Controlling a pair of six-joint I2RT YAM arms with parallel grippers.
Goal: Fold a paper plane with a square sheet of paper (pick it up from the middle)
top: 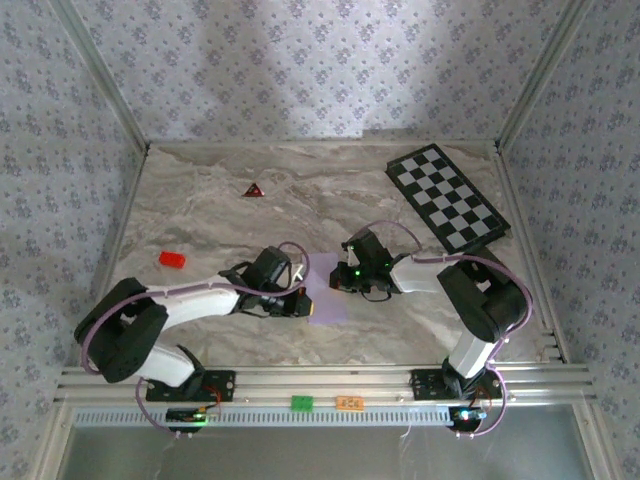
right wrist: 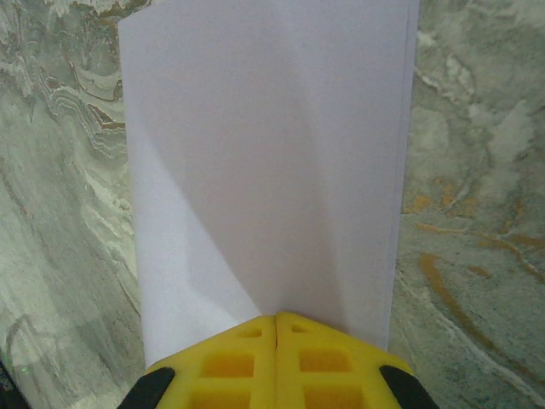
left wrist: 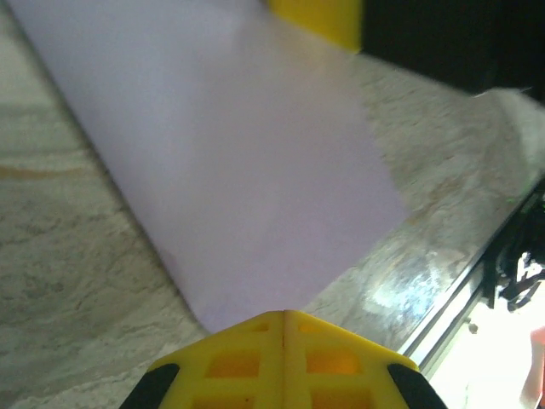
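From my seat, the square sheet of paper [top: 328,291] lies flat on the marbled worktop [top: 200,215], near the front edge and between the two arms. It is folded over into a narrow pale lilac oblong (the right wrist camera shows a doubled layer along one long side). The left fingers [left wrist: 243,336] are pressed together, their tips at one edge of the sheet. The right fingers [right wrist: 243,334] are pressed together too, tips on the sheet, in from its edges. I cannot tell whether either pair has paper nipped between them. Well apart, a checkered board [top: 447,197] sits at the far right, a small dark red triangle [top: 253,189] lies toward the back, and a red block [top: 172,259] is on the left.
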